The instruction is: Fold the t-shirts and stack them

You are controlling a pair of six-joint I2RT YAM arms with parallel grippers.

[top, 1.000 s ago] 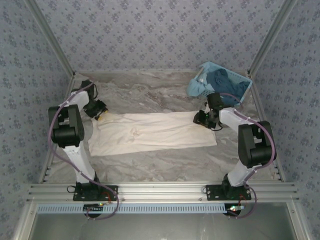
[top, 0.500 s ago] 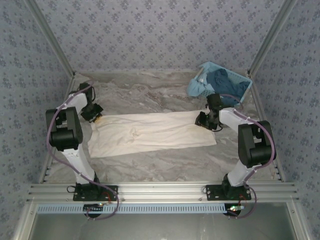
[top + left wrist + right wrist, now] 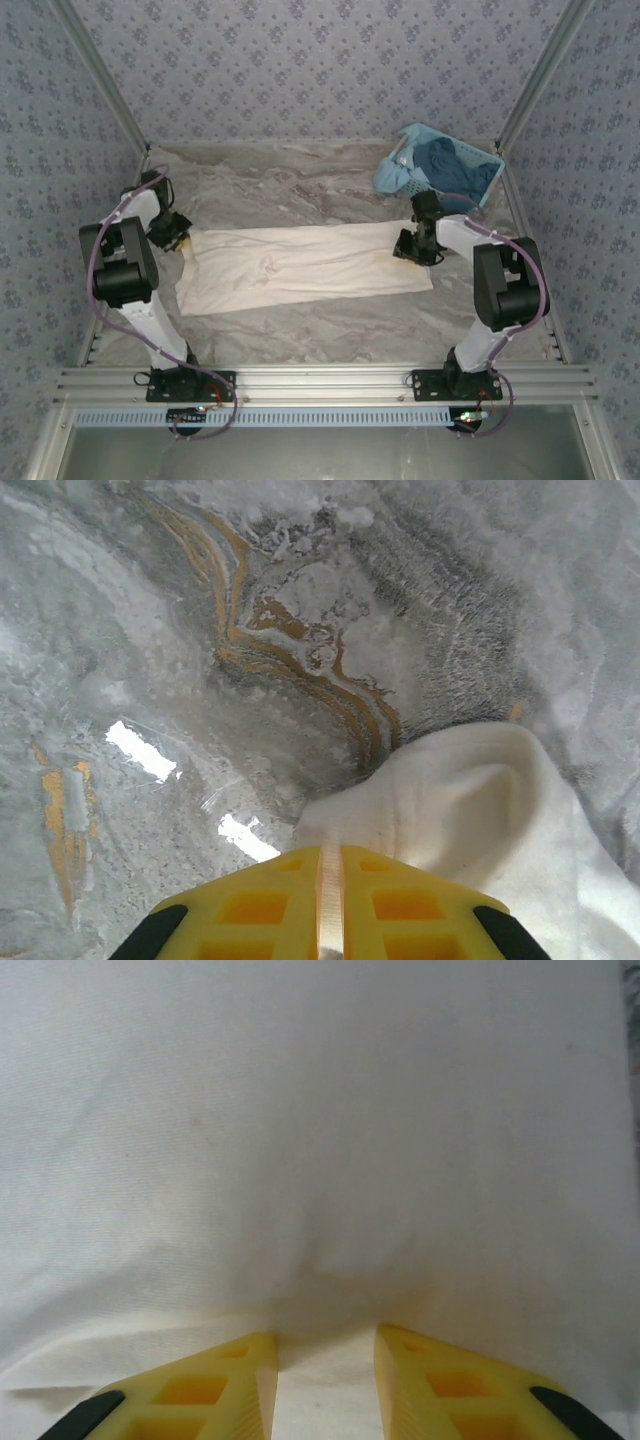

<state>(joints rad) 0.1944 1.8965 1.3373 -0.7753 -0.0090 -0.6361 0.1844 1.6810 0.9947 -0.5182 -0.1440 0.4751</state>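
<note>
A cream t-shirt [image 3: 300,265] lies on the marble table as a long flat strip running left to right. My left gripper [image 3: 172,232] is at its far left corner. In the left wrist view the yellow fingers [image 3: 260,900] are shut, with a thin edge of the t-shirt [image 3: 470,800] pinched at the left gripper [image 3: 331,848]. My right gripper [image 3: 408,245] sits near the middle of the right end. In the right wrist view the right gripper [image 3: 327,1335] is partly open, fingers apart and pressed down on the t-shirt [image 3: 320,1140], which bulges just ahead.
A light blue lattice basket [image 3: 400,170] stands tilted at the back right, just behind the right gripper, holding a dark blue garment [image 3: 450,165]. Patterned walls and metal posts close in three sides. Bare marble table [image 3: 300,190] lies beyond the shirt and in front of it.
My left arm has swung outward to the left, the shirt's left corner staying about where it was. The right gripper has shifted slightly on the right end.
</note>
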